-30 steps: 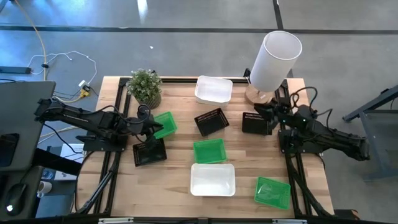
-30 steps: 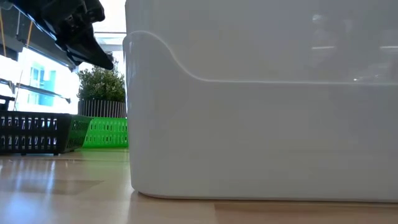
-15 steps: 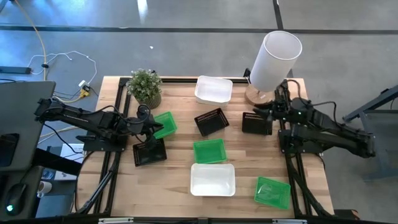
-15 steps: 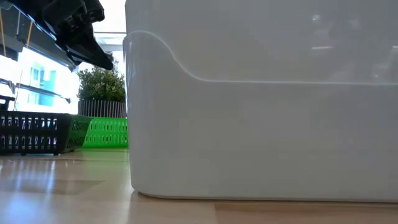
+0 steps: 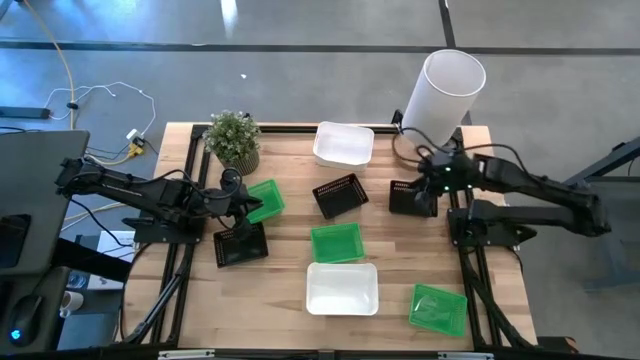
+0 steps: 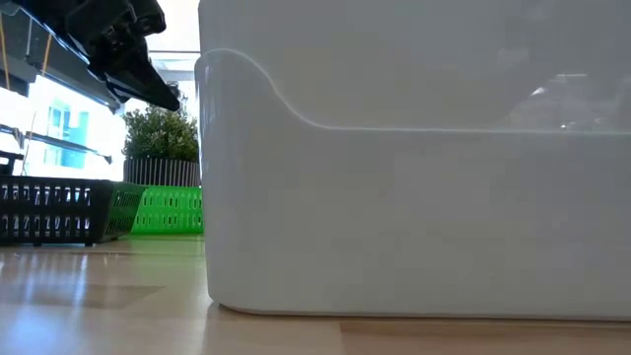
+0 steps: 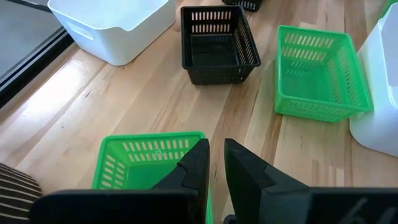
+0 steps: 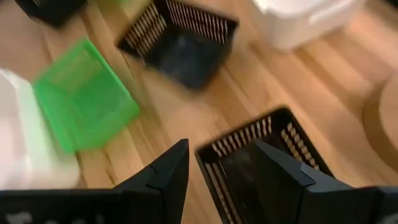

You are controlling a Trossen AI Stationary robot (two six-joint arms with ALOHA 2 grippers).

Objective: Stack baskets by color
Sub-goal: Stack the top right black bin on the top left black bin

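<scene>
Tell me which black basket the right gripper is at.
The black basket beside the white cylinder's base; the right gripper hangs over it. The other two sit centre and left.

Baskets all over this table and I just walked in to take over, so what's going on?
Two arms are sorting the baskets by color, and none are stacked yet. The right gripper hangs open over the black basket near the white cylinder, one finger on each side of its wall. The left gripper hangs nearly closed well above a green basket beside another black basket.
</scene>
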